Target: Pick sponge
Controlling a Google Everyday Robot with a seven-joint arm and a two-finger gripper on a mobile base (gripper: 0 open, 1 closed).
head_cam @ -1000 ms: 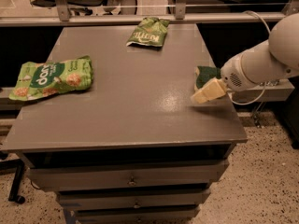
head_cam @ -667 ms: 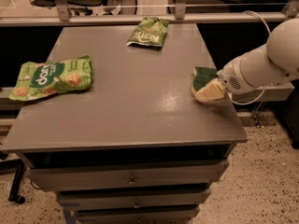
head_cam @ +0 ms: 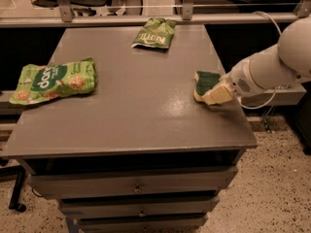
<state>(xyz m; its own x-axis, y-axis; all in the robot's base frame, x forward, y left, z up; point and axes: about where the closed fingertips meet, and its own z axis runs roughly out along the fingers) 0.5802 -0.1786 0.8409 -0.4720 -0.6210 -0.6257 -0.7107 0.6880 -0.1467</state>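
The sponge (head_cam: pixel 206 80) lies near the table's right edge, with its dark green top showing and a strip of pale yellow foam at its left side. It looks slightly tilted. My gripper (head_cam: pixel 218 94), pale yellow and padded, reaches in from the right on the white arm (head_cam: pixel 269 64). It sits right against the sponge's near right side and covers part of it.
A large green snack bag (head_cam: pixel 54 79) lies at the table's left edge. A smaller green bag (head_cam: pixel 154 32) lies at the far middle. The grey table (head_cam: pixel 141 110) has drawers below. A railing and chairs stand behind it.
My gripper has closed in on the sponge from the near right. The sponge has shifted slightly left and its yellow foam side now shows.
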